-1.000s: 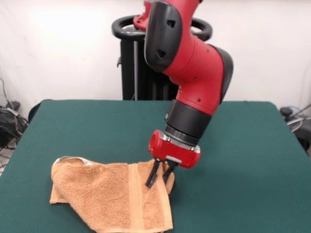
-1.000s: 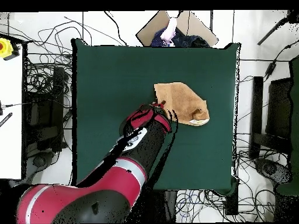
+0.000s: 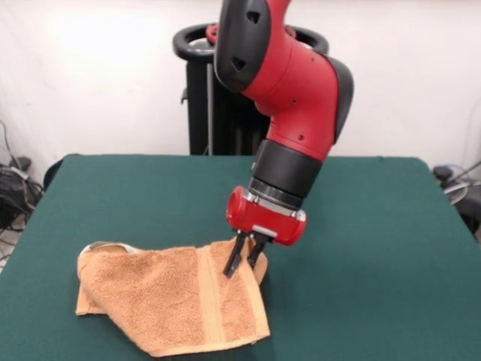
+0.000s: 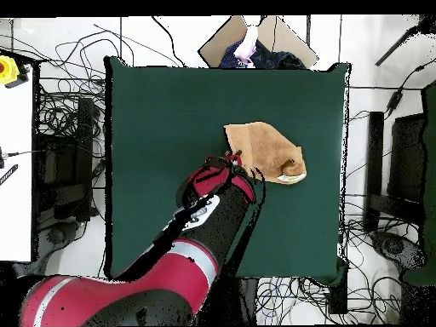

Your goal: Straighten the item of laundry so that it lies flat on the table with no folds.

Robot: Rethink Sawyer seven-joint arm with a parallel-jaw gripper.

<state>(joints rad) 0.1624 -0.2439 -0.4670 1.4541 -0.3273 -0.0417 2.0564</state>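
Orange-tan towel (image 3: 169,301) sits on the dark green counter (image 3: 376,226), toward the camera-side edge in the front view and left of centre there; overhead it lies in the counter's middle-right area (image 4: 264,151), well inside all edges. Not flat — the left end in the front view is folded over into a rounded, doubled lump with a pale lining edge showing at the top, and the far right corner is lifted off the surface. A flat woven band (image 3: 210,301) runs front to back across the right part of the cloth. The lower right edge lies loose near the counter's front edge. Red arm (image 3: 293,98) comes down from above at a slant, black wrist collar, red end block, then the tool (image 3: 244,259) with two dark fingers (image 3: 233,263) pointing down and a bit left. Fingers sit close together, nearly closed, pinching the towel's raised far-right corner — the cloth peaks up right at the tips, so it has hold of that corner. Overhead, the arm's red and black bulk covers the tool itself; only the wrist end (image 4: 223,179) shows, touching the towel's lower-left corner in that view. Black pedestal (image 3: 218,90) stands behind the counter at the far side. Cables (image 4: 60,111) sprawl on the floor around the counter, and a cardboard box (image 4: 255,38) sits just beyond its top edge overhead.
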